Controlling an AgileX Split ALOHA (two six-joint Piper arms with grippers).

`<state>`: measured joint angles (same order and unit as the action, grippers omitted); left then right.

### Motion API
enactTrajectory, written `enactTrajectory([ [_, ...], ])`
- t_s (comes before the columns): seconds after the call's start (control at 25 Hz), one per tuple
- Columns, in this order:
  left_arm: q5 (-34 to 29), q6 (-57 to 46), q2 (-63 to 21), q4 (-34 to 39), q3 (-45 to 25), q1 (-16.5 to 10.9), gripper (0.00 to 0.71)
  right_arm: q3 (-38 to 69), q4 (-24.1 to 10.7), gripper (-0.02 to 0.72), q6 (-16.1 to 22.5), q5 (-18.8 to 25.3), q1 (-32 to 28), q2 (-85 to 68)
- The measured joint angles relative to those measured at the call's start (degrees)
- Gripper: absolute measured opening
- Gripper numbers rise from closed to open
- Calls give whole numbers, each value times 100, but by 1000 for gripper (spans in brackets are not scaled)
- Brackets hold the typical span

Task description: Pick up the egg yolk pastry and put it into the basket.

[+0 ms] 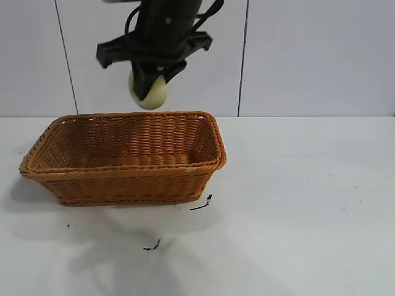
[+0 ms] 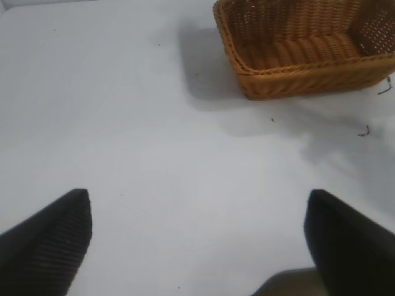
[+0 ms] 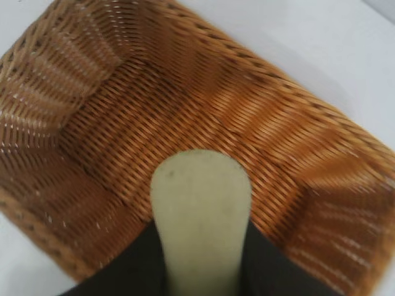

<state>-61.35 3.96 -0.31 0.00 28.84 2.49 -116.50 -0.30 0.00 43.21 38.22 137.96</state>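
**Pastry Held Above the Basket**

The fingers of the right gripper (image 1: 150, 83) are pinched on the pastry (image 1: 149, 91). The dark fingers (image 3: 271, 262) are seen on both sides of it in the right wrist view, and the pale yellow lump (image 3: 200, 216) is squeezed between them. The pastry is held up in the air, above the back rim of the basket (image 1: 126, 161). It is not touching the basket. The gripper is pointed downward, and the woven floor of the basket (image 3: 185, 117) is seen right below the pastry.

The basket is set on the white table (image 1: 308, 203), toward the left side in the outside view. Nothing is seen inside it. A few small dark specks (image 1: 202, 205) are seen on the table just in front of the basket.

The left gripper (image 2: 197, 237) is kept off to the side, well apart from the basket (image 2: 302, 49). Its two fingers (image 2: 46, 243) are spread wide over the bare table, and nothing is held between them.
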Motion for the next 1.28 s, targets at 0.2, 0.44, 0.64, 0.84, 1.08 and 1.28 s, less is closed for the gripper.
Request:
enactTrajectory([
  [0.2, 0, 0, 0, 0, 0, 0, 696, 0, -35, 207, 88, -194, 0, 117],
  [0.44, 0, 0, 0, 0, 0, 0, 696, -270, -37, 634, 138, 65, 0, 112],
  [0.64, 0, 0, 0, 0, 0, 0, 696, -1035, -37, 687, 151, 823, 0, 112],
  [0.84, 0, 0, 0, 0, 0, 0, 696, -1931, -59, 693, 151, 1558, -21, 112],
  [1.08, 0, 0, 0, 0, 0, 0, 696, -2518, -66, 693, 151, 1946, -453, 112],
  [1.28, 0, 0, 0, 0, 0, 0, 696, -2528, -80, 693, 151, 2223, -1315, 112],
])
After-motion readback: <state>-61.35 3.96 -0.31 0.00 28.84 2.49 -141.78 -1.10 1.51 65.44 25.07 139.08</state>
